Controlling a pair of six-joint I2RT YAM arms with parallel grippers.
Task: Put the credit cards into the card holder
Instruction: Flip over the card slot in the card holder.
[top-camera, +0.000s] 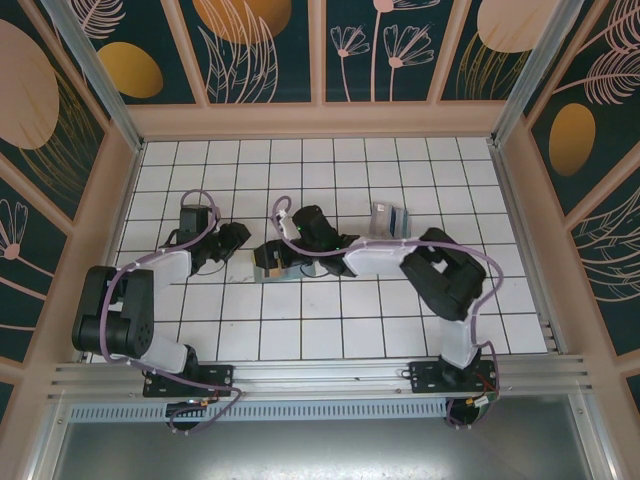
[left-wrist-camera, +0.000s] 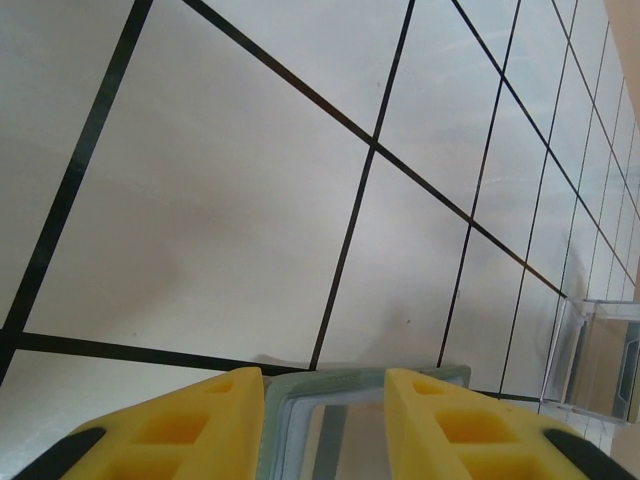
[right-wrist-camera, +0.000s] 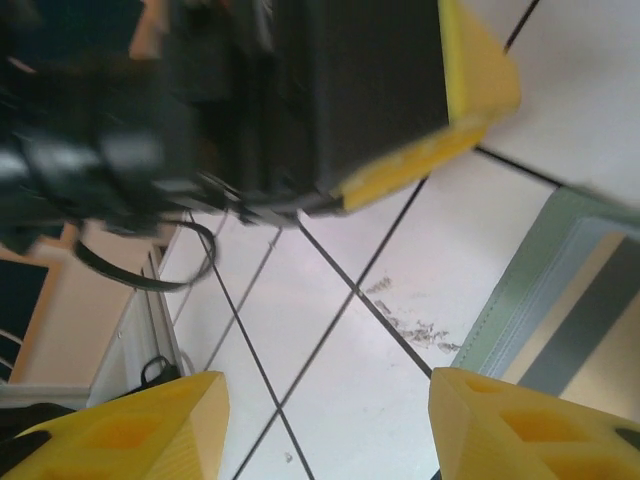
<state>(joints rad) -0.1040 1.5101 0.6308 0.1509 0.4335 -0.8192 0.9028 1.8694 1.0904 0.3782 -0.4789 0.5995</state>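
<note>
Step in hand, as I judge it: readying the holder, no card fetched yet. The small sage-green folding card holder (top-camera: 270, 270) lies mid-desk, flat, long axis roughly left-right. Left hand (left-wrist-camera: 325, 395) sits narrow over its edge; grip, cannot tell. Right hand (right-wrist-camera: 325, 400) is wide and empty. Farther back, teal plastic credit cards (top-camera: 400, 218) sit in a clear plastic tray (top-camera: 381, 212). Next: fetch one card.

One table (top-camera: 330, 330) carries one card holder (top-camera: 272, 268) and one clear tray (top-camera: 388, 222). The credit cards (top-camera: 398, 220) in that tray sit bunched — their number cannot be told. Two arms (top-camera: 120, 310) stand over the table with one gripper each, the left gripper (left-wrist-camera: 322, 380) and the right gripper (right-wrist-camera: 328, 385), two yellow fingers (left-wrist-camera: 200, 425) apiece — four altogether.
</note>
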